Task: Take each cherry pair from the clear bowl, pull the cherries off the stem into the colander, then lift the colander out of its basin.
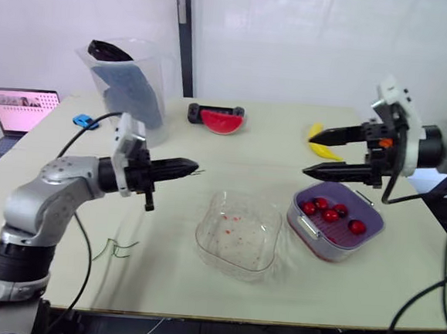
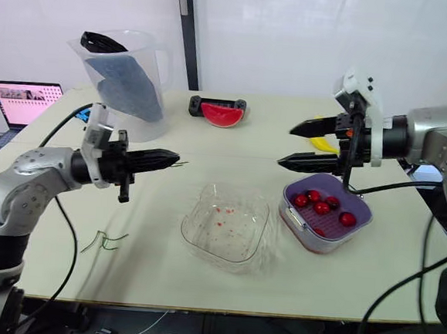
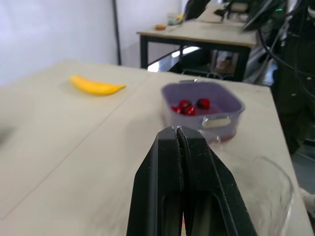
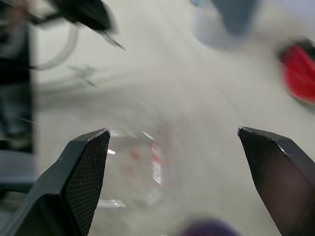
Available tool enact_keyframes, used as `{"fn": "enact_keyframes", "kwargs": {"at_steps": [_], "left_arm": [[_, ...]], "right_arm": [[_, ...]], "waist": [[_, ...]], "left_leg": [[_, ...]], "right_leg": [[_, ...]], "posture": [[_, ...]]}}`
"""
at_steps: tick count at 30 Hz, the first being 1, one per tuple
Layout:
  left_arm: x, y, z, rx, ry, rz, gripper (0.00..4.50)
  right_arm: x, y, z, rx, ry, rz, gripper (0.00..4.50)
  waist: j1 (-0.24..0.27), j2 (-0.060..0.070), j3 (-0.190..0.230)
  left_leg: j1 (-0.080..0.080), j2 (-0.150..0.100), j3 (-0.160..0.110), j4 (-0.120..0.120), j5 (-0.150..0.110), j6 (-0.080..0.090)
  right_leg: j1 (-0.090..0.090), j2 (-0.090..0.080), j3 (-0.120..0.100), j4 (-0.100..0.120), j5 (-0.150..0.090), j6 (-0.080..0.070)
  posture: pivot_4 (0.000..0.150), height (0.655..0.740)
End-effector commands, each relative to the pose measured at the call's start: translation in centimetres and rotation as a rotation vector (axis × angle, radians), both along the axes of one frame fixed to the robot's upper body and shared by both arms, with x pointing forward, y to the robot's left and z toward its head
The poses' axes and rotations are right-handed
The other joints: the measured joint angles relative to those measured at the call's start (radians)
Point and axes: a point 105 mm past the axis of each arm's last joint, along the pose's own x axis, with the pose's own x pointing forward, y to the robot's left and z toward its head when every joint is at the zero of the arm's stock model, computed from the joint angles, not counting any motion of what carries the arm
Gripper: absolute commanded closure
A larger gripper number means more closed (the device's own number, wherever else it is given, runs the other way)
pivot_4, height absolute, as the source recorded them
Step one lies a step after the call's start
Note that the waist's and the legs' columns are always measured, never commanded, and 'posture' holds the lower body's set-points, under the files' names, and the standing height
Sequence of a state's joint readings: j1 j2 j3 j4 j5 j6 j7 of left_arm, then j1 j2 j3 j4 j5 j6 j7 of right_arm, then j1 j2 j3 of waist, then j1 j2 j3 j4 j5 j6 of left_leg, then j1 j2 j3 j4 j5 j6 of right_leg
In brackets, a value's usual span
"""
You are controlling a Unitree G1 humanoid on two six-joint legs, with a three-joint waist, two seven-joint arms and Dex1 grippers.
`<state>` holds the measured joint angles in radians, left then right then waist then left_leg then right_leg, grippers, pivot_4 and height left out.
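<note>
Cherries [image 1: 330, 214] sit in colander [image 1: 299, 198] just beneath right gripper [image 1: 313, 152], jaws wide and empty, likely ready to lift it. Left gripper [image 1: 194, 166], closed, pinches bare stem [image 2: 181, 163] clear of bowl [image 1: 212, 212].

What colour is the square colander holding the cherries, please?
The square plastic colander is purple; left wrist view.
</note>
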<state>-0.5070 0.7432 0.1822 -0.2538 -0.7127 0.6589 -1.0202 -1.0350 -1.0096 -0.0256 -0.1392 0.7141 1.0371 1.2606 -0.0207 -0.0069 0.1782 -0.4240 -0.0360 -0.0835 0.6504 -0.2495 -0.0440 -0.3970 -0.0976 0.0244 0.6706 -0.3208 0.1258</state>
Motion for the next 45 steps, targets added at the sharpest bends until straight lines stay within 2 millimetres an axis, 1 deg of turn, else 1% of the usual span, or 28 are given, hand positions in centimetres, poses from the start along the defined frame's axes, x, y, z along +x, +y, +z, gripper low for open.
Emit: {"fn": "enact_keyframes", "kwargs": {"at_steps": [1, 3, 7, 9, 10, 13, 14, 16, 18, 19, 22, 23, 24, 26, 31, 36, 38, 40, 42, 45], "left_arm": [[-1.4, 2.9, -0.7, 0.024, 0.028, 0.102, 4.50], [-1.9, 4.7, -2.4, 0.039, 0.087, 0.182, 4.50], [-2.1, 6.6, -4.6, 0.035, 0.169, 0.288, 4.50], [-2.4, 7.2, -6.4, 0.108, 0.209, 0.325, 4.50], [-2.4, 7.4, -6.9, 0.077, 0.234, 0.347, 4.50], [-2.9, 8.2, -9.5, 0.065, 0.315, 0.393, 4.50], [-3.0, 8.3, -10.0, 0.070, 0.327, 0.399, 4.50], [-3.0, 9.2, -11.7, 0.075, 0.357, 0.444, 4.50], [-3.1, 10.1, -12.8, 0.067, 0.383, 0.479, 3.91], [-3.0, 10.4, -13.0, 0.056, 0.386, 0.492, 3.58], [-2.9, 10.8, -13.1, 0.038, 0.388, 0.501, 2.06], [-2.9, 10.8, -13.0, 0.028, 0.390, 0.498, 1.56], [-2.9, 10.8, -12.8, 0.020, 0.389, 0.494, 0.97], [-2.9, 11.1, -12.2, 0.000, 0.377, 0.493, 0.04], [-2.7, 11.6, -10.2, -0.027, 0.329, 0.489, 0.04], [-2.0, 11.5, -8.0, -0.040, 0.255, 0.458, 0.04], [-1.8, 10.6, -6.7, -0.047, 0.219, 0.410, 0.04], [-1.7, 9.0, -5.0, -0.048, 0.174, 0.328, 0.04], [-1.7, 7.2, -3.2, -0.056, 0.135, 0.238, 0.04], [-1.9, 4.8, -1.5, -0.039, 0.120, 0.091, 0.04]], "right_arm": [[-1.4, 2.2, 1.2, 0.058, -0.042, 0.121, 0.08], [-1.2, 3.1, 0.5, 0.066, -0.029, 0.152, 0.08], [-0.7, 3.6, -0.4, 0.058, -0.023, 0.153, 0.08], [-0.6, 3.8, -0.7, 0.058, -0.014, 0.154, 0.08], [-0.7, 3.9, -0.9, 0.053, -0.010, 0.158, 0.08], [-1.3, 4.0, -2.0, 0.015, 0.016, 0.184, 0.08], [-1.4, 4.1, -2.2, 0.006, 0.022, 0.189, 0.08], [-1.2, 4.1, -2.8, -0.012, 0.027, 0.168, 0.08], [-0.7, 3.8, -3.2, -0.026, 0.018, 0.128, 0.00], [-0.4, 3.7, -3.3, -0.024, 0.019, 0.114, 0.00], [-0.1, 3.4, -3.2, -0.020, 0.017, 0.090, 0.00], [0.0, 3.3, -3.1, -0.020, 0.017, 0.087, 0.00], [0.0, 3.3, -3.0, -0.020, 0.018, 0.086, 0.00], [-0.1, 3.4, -3.0, -0.021, 0.019, 0.086, 0.00], [-0.1, 3.9, -3.3, -0.022, 0.020, 0.083, 0.00], [-0.1, 3.9, -3.4, -0.020, 0.017, 0.073, 0.00], [-0.1, 3.7, -3.4, -0.023, 0.016, 0.061, 0.00], [-0.1, 3.2, -3.4, -0.032, 0.017, 0.034, 0.00], [0.2, 2.1, -3.5, -0.062, 0.011, -0.017, 0.00], [0.5, 0.3, -3.4, -0.095, -0.002, -0.105, 0.00]], "waist": [[0.000, 0.000, 0.000], [0.000, 0.000, 0.000], [0.015, 0.000, 0.000], [0.011, -0.001, 0.000], [0.008, 0.000, 0.000], [0.005, 0.000, 0.000], [0.004, 0.000, 0.000], [0.003, 0.000, 0.000], [0.004, 0.000, 0.000], [0.004, 0.000, 0.000], [0.006, 0.000, 0.000], [0.007, 0.000, 0.000], [0.007, 0.000, 0.000], [0.006, 0.000, 0.000], [0.005, 0.000, 0.000], [0.005, 0.000, 0.000], [0.006, 0.000, 0.000], [0.006, 0.000, 0.000], [0.012, 0.000, 0.000], [0.007, -0.001, 0.000]], "left_leg": [[0.000, 0.000, 0.000, 0.000, 0.000, 0.000], [0.000, 0.001, 0.000, -0.001, 0.000, 0.000], [0.000, 0.001, -0.001, 0.001, 0.000, 0.000], [0.000, 0.001, -0.001, 0.001, 0.000, 0.000], [0.000, 0.000, -0.001, 0.001, 0.000, 0.000], [0.000, 0.000, 0.000, -0.001, 0.000, 0.000], [0.000, 0.001, 0.000, -0.001, 0.000, 0.000], [0.000, 0.000, 0.000, -0.001, 0.000, 0.000], [0.000, 0.000, 0.000, -0.001, 0.000, 0.000], [0.000, 0.000, 0.000, -0.001, 0.000, 0.000], [0.000, 0.000, 0.000, -0.001, 0.000, 0.000], [0.000, 0.000, 0.000, -0.001, 0.000, 0.000], [0.000, 0.001, 0.000, -0.001, 0.000, 0.000], [0.000, 0.001, 0.000, -0.001, 0.000, 0.000], [0.000, 0.001, 0.000, -0.001, 0.000, 0.000], [0.000, 0.001, 0.000, -0.001, 0.000, 0.000], [0.000, 0.001, 0.000, -0.001, 0.000, 0.000], [0.000, 0.001, 0.000, -0.001, 0.000, 0.000], [0.000, 0.001, 0.000, -0.001, 0.000, 0.000], [-0.001, 0.000, 0.000, 0.000, 0.000, 0.000]], "right_leg": [[0.000, 0.000, 0.000, 0.000, 0.000, 0.000], [0.000, 0.000, 0.000, 0.000, 0.000, 0.000], [0.000, -0.001, -0.001, 0.000, 0.000, 0.000], [0.001, -0.002, -0.001, 0.000, 0.000, 0.000], [0.001, -0.002, -0.001, 0.000, 0.000, 0.000], [0.000, -0.001, -0.001, 0.000, 0.000, 0.000], [-0.001, -0.001, -0.001, 0.000, 0.000, 0.000], [-0.001, -0.001, -0.001, 0.000, 0.000, 0.000], [-0.001, -0.001, -0.001, 0.000, 0.000, 0.000], [0.000, -0.001, -0.001, 0.000, 0.000, 0.000], [0.000, -0.001, 0.000, 0.000, 0.000, 0.000], [0.000, -0.001, 0.000, 0.000, 0.000, 0.000], [0.000, -0.001, 0.000, 0.000, 0.000, 0.000], [0.000, -0.001, 0.000, 0.000, 0.000, 0.000], [-0.001, -0.001, 0.000, 0.000, 0.000, 0.000], [0.000, -0.001, 0.000, 0.000, 0.000, 0.000], [0.000, -0.001, 0.000, 0.000, 0.000, 0.000], [0.000, -0.001, -0.001, 0.000, 0.000, 0.000], [0.000, -0.001, -0.001, 0.000, 0.000, 0.000], [0.000, -0.002, -0.001, -0.001, 0.000, 0.000]], "posture": [[0.150, 0.7400], [0.150, 0.7400], [0.150, 0.7400], [0.150, 0.7400], [0.150, 0.7400], [0.150, 0.7400], [0.150, 0.7400], [0.150, 0.7400], [0.150, 0.7400], [0.150, 0.7400], [0.150, 0.7400], [0.150, 0.7400], [0.150, 0.7400], [0.150, 0.7400], [0.150, 0.7400], [0.150, 0.7400], [0.150, 0.7400], [0.150, 0.7400], [0.150, 0.7400], [0.150, 0.7400]]}}
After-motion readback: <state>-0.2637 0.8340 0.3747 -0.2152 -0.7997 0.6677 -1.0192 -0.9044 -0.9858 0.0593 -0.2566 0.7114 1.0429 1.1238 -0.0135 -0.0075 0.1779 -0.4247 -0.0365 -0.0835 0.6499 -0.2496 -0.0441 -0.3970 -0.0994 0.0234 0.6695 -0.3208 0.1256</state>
